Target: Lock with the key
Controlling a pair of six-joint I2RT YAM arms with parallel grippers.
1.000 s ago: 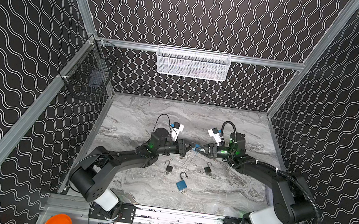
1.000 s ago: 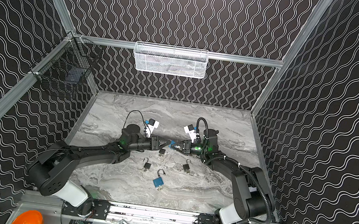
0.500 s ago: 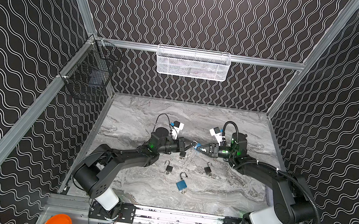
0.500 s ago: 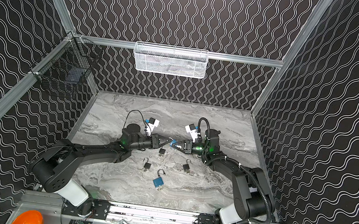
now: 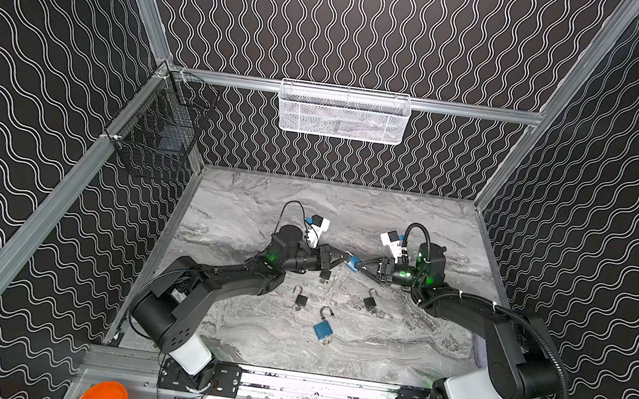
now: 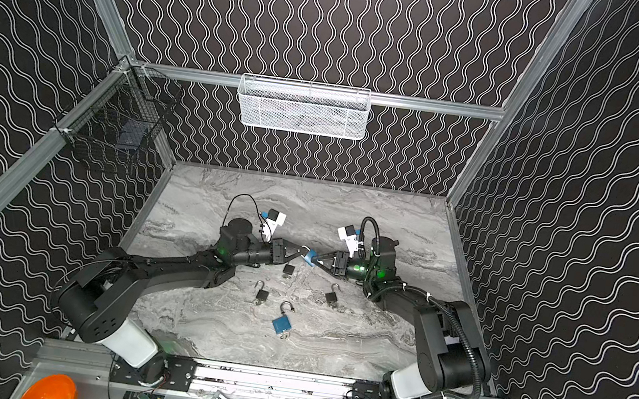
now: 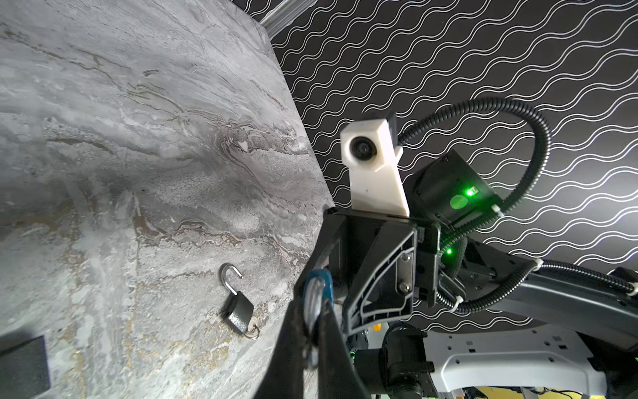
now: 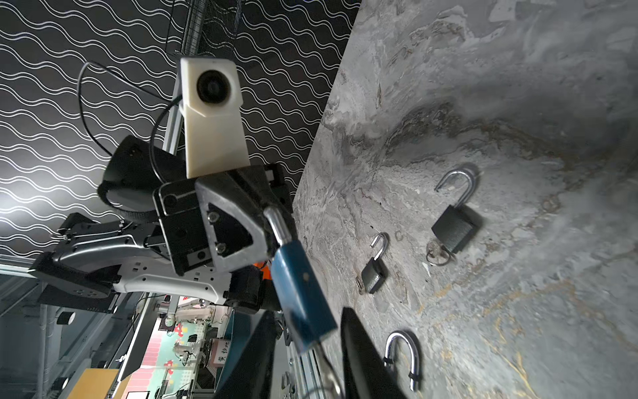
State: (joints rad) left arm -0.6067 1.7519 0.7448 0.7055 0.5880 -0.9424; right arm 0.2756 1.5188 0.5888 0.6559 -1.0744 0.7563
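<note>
The left gripper (image 5: 343, 256) grips the blue padlock (image 5: 352, 262) by its shackle (image 7: 312, 297). The right gripper (image 5: 362, 266), jaws parted and empty, should close squarely on the key (image 8: 325, 366) between them.

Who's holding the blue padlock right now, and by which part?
The left gripper holds the blue padlock by its shackle. The right gripper is open around its bottom end, not clamping it.

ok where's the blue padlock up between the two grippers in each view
Top view: blue padlock raised over the middle of the grey marble table.
Top view: same spot.
Left wrist: close up, shackle pinched by the left gripper.
Right wrist: close up, blue body foremost.
Shared landmark: the marble table.
</note>
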